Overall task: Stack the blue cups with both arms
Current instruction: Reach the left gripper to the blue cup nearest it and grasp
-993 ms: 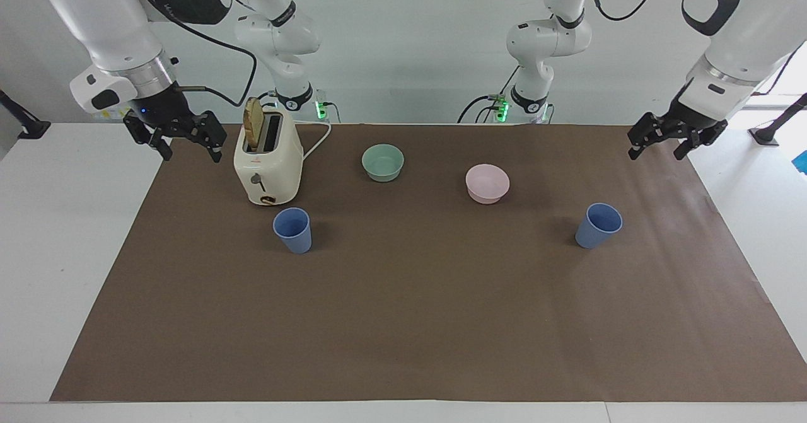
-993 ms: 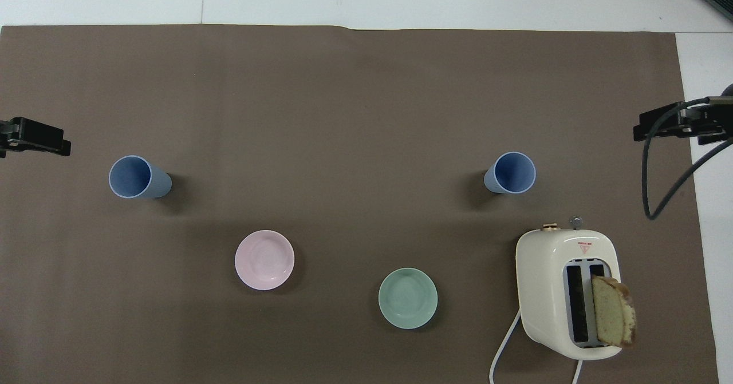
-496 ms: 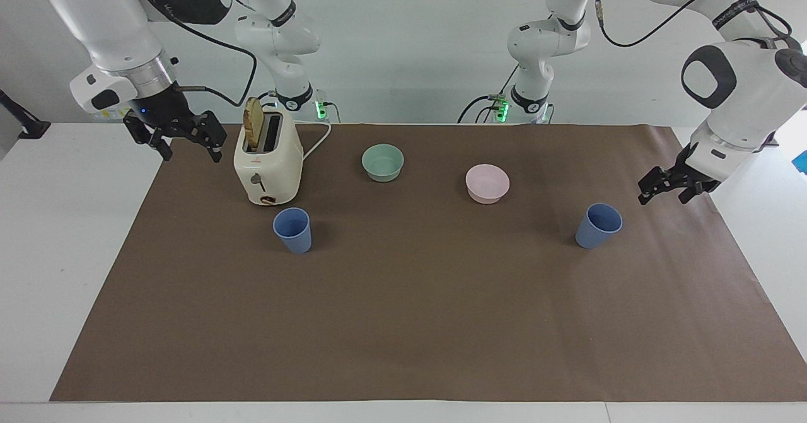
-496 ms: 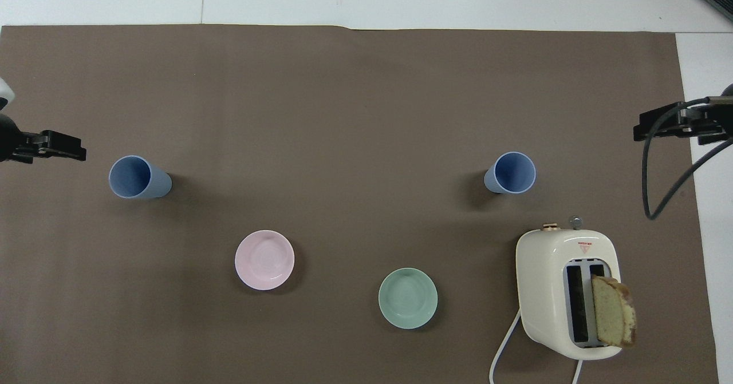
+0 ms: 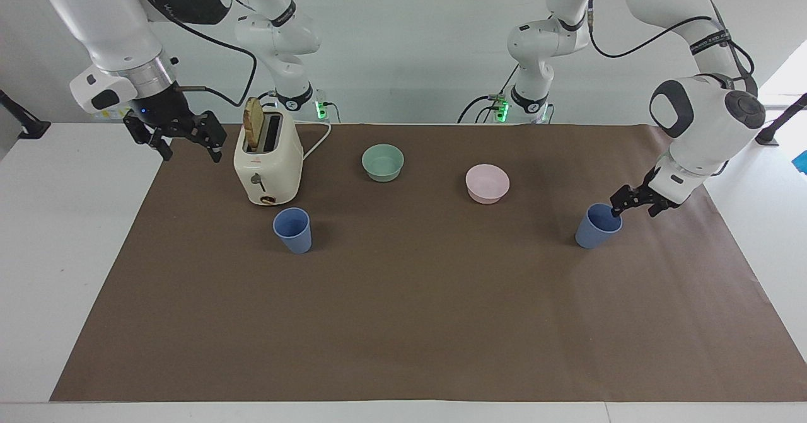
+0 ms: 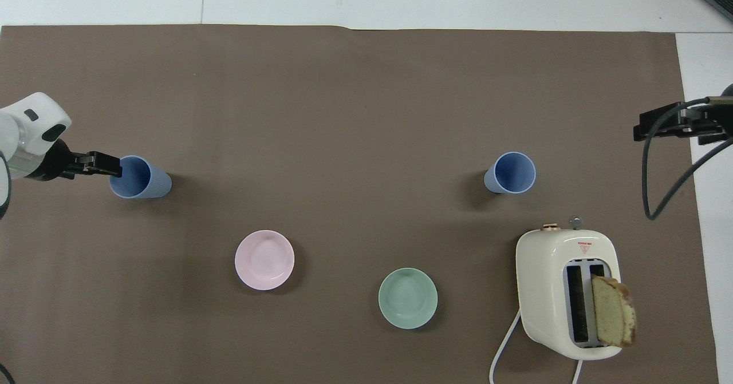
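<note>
Two blue cups upright on the brown mat (image 5: pixel 403 322) covering the surface, well apart. One blue cup (image 5: pixel 597 225) toward the left arm's end, open mouth up; the other blue cup (image 5: pixel 292 229) toward the right arm's end, just beside the toaster (image 5: pixel 267 161) and farther from the robots than it. Left tool (image 5: pixel 635 200) low at the rim of the first cup, fingers spread open, one fingertip at the rim's edge, nothing gripped; contact with the rim impossible to confirm. Right tool (image 5: pixel 183 137) raised over the mat's edge beside the toaster, fingers open and empty, waiting. Slice of bread (image 5: pixel 253 124) standing up out of one toaster slot. Mint-green bowl (image 5: pixel 383 162) and pink bowl (image 5: pixel 487 183) between the two cups, both nearer to the robots than the cups.
</note>
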You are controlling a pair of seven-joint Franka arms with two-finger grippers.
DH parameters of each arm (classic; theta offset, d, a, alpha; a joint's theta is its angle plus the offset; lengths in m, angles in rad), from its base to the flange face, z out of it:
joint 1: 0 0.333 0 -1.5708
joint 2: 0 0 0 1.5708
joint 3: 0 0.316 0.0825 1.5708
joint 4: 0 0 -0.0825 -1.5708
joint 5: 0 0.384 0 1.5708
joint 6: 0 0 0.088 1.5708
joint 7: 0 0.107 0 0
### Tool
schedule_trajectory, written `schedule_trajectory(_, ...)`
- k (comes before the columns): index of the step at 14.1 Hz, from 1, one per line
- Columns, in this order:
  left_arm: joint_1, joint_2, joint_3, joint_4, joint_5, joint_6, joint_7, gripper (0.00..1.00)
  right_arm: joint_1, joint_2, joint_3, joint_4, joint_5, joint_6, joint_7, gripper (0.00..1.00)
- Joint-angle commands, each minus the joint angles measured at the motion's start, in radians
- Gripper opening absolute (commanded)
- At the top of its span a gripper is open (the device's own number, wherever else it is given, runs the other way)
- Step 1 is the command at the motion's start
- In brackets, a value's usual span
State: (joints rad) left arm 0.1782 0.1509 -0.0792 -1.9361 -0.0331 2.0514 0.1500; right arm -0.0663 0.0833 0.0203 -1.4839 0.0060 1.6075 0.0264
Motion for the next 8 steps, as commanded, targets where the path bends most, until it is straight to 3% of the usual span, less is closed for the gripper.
schedule_trajectory(1, -0.012, -0.008, 0.007, -0.035, -0.013, 0.033, -0.004, 1.00, -0.004, -0.011, 0.003, -0.012, -0.001, 0.000, -0.016, 1.00)
schedule_trajectory(7, -0.017, -0.005, 0.006, -0.053, -0.018, 0.049, -0.050, 0.99, -0.004, -0.011, 0.004, -0.012, -0.001, 0.000, -0.014, 1.00)
schedule_trajectory(8, -0.019, -0.005, 0.007, -0.053, -0.018, 0.047, -0.053, 0.90, -0.004, -0.011, 0.004, -0.012, -0.001, 0.000, -0.016, 1.00)
